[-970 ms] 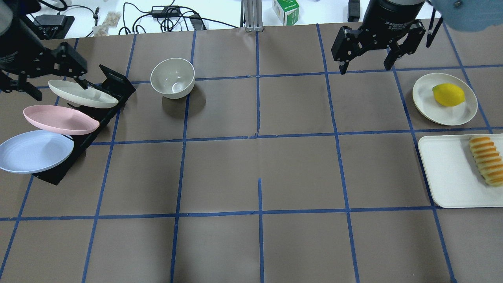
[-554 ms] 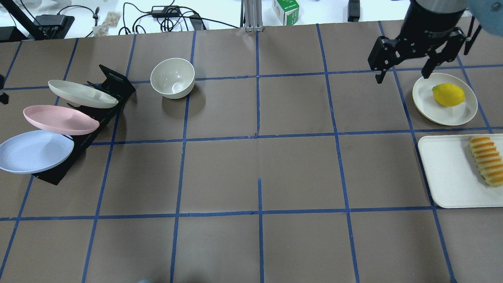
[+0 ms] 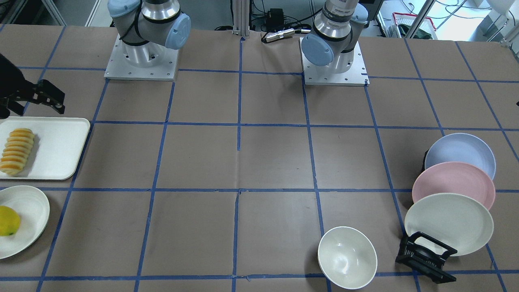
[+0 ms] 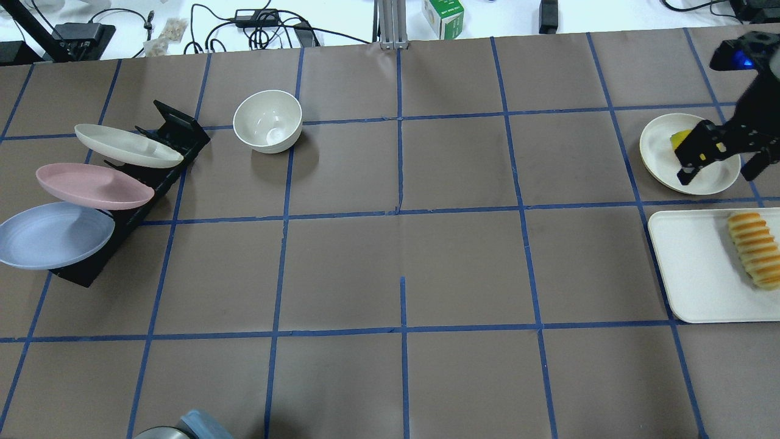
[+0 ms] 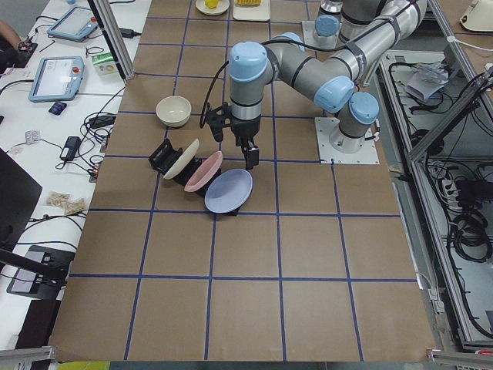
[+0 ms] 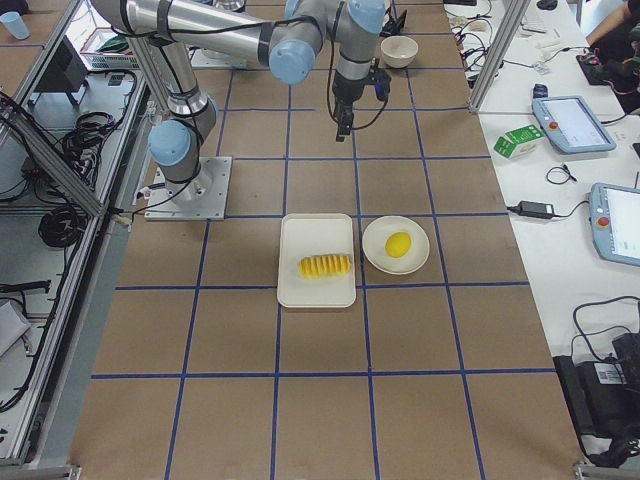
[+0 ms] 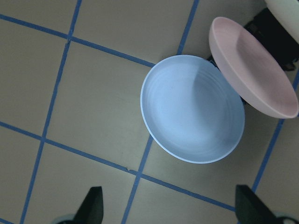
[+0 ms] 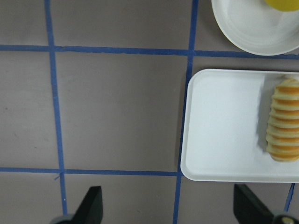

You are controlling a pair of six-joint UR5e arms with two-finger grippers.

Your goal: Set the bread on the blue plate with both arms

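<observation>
The bread (image 4: pixel 754 249), a ridged yellow-and-cream loaf, lies on the right side of a white tray (image 4: pixel 694 268); it also shows in the right wrist view (image 8: pixel 284 120). The blue plate (image 4: pixel 55 235) leans in a black rack (image 4: pixel 177 131) at the left, in the slot nearest the robot. My right gripper (image 4: pixel 716 167) is open and empty high over the table by the tray's left edge. My left gripper (image 7: pixel 170 210) is open and empty, hovering above the blue plate (image 7: pixel 192 108); it is out of the overhead view.
A pink plate (image 4: pixel 91 186) and an off-white plate (image 4: pixel 125 145) lean in the same rack. A white bowl (image 4: pixel 268 121) stands beside the rack. A lemon (image 3: pixel 8 221) sits on an off-white plate (image 4: pixel 661 152) beyond the tray.
My right gripper has swung right and nearer, from the far edge to high over the table by the tray's left edge. My left gripper has left the overhead view, away from the off-white plate.
</observation>
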